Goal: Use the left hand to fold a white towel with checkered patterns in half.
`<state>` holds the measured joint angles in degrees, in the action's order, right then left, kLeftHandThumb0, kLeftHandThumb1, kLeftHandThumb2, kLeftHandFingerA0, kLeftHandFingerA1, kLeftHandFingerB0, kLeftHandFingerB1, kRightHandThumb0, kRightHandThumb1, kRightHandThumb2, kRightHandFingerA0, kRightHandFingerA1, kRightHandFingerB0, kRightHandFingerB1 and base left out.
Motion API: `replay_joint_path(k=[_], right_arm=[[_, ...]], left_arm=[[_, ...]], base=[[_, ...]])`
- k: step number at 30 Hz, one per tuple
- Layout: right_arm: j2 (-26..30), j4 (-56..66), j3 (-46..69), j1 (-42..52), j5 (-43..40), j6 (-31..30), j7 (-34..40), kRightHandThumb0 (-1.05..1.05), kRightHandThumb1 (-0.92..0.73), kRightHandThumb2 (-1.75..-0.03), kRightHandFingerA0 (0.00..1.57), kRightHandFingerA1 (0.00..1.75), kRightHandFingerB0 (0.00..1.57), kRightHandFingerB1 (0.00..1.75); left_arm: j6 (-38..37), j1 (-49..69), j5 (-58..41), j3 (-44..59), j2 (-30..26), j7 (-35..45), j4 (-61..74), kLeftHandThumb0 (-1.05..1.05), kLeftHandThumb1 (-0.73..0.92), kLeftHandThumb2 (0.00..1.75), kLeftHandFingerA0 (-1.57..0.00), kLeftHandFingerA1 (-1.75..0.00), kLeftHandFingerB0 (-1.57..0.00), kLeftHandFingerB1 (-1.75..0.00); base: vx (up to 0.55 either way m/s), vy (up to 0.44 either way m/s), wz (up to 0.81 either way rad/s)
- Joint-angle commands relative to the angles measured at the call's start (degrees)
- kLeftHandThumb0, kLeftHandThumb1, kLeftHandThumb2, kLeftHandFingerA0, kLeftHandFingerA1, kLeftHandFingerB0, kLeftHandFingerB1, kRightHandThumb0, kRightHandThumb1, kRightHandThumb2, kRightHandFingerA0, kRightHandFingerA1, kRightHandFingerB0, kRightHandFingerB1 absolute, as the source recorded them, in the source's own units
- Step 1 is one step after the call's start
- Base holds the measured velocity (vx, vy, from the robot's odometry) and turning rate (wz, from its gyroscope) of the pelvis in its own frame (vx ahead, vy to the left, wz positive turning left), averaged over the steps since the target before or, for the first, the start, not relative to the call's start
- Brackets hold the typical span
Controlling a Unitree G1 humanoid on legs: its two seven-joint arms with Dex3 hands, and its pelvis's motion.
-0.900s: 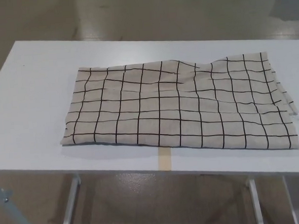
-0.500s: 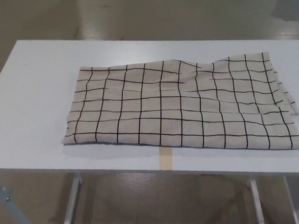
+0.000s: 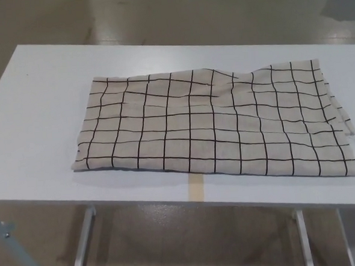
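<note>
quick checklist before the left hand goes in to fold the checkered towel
1. Towel fully on the table: ok.
2. Towel lying spread out: ok, with wrinkles near its far edge and layers showing at its right edge.
3. Nothing resting on the towel: ok.
4. Left hand ready: cannot tell, not in view.
5. Right hand clear of the towel: ok, not in view.
6. Bare tabletop left of the towel for approach: ok.
</note>
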<state>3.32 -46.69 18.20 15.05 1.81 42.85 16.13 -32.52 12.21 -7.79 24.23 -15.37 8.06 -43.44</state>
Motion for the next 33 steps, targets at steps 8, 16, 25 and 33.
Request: replay_joint_path(k=[8, 16, 25, 33], right_arm=[[-2.52, 0.35, -6.78, 4.94, 3.8, 1.06, -2.28, -0.3, -0.69, -0.6, 0.36, 0.36, 0.32, 0.34], [0.46, -4.44, -8.69, 2.81, 7.32, 0.98, 1.47, -0.3, -0.69, -0.61, 0.36, 0.35, 0.32, 0.33], [0.65, -5.17, -9.17, 3.0, 7.21, 1.1, 2.12, -0.31, -0.69, -0.61, 0.37, 0.35, 0.32, 0.33], [0.67, -5.57, -9.14, 2.06, 6.2, 1.27, 1.07, -0.31, -0.69, -0.61, 0.38, 0.36, 0.33, 0.33]], left_arm=[[-14.4, 2.24, 20.09, -4.5, -1.81, -4.52, 35.91, -0.72, 0.44, 0.78, 0.0, -0.07, -0.03, -0.05], [-3.77, -12.9, 37.96, -11.85, -6.13, -8.34, 39.83, -0.58, 0.38, 0.74, -0.01, -0.12, -0.06, -0.19], [6.35, -28.63, 54.0, -26.52, -10.8, -12.88, 25.48, -0.62, 0.4, 0.73, 0.0, -0.01, -0.01, -0.14], [13.71, -37.84, 61.12, -36.35, -11.76, -16.21, 14.91, -0.65, 0.4, 0.73, 0.0, 0.0, 0.0, -0.12]], base=[[0.0, 0.0, 0.0], [0.0, 0.0, 0.0], [0.0, 0.0, 0.0], [0.0, 0.0, 0.0]])
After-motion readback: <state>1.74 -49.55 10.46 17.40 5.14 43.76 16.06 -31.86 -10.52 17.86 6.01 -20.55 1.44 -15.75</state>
